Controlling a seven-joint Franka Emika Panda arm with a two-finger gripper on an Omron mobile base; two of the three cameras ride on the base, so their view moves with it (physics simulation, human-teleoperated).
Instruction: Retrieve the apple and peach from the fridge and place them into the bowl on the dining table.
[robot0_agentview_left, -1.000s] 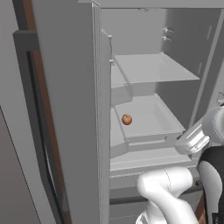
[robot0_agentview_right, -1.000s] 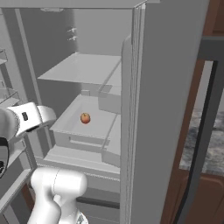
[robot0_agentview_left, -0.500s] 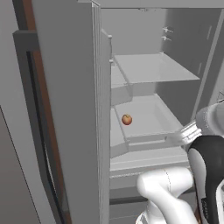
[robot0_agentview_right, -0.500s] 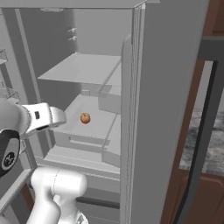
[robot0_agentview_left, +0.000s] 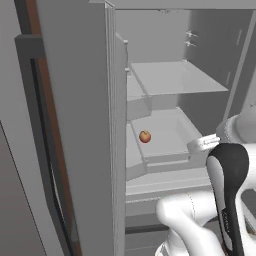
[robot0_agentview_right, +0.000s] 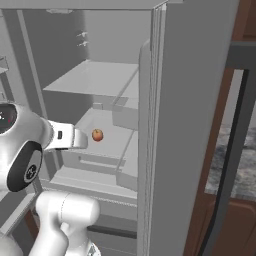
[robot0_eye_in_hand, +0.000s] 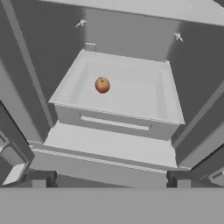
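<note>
From the left base view we see the fridge (robot0_agentview_left: 170, 75) standing open, its pale grey shelves bare on the upper level. One round reddish-orange fruit (robot0_agentview_left: 145, 136), which we cannot tell for apple or peach, lies in a shallow pale tray (robot0_agentview_left: 175, 131) on the lower level, near the tray's left side. The open door (robot0_agentview_left: 80, 125) fills the left of this view, edge on to us. The white arm (robot0_agentview_left: 227, 185) rises at the lower right, its wrist just in front of the tray's right front corner.

From the right base view we see the same fruit (robot0_agentview_right: 97, 134) in the tray (robot0_agentview_right: 112, 142), just to the right of the arm's white wrist (robot0_agentview_right: 62, 137), which reaches in from the left at about tray height. The other fridge door (robot0_agentview_right: 187, 125) stands open on the right, with a dark bar handle (robot0_agentview_right: 227, 165) beyond it.

In the hand view we look down into the tray (robot0_eye_in_hand: 144, 100), with the fruit (robot0_eye_in_hand: 102, 85) lying left of its middle, toward the back. The gripper (robot0_eye_in_hand: 110, 179) has its two dark fingertips (robot0_eye_in_hand: 40, 178) set wide apart at the bottom, and nothing lies between them; the fruit is well apart from them.
</note>
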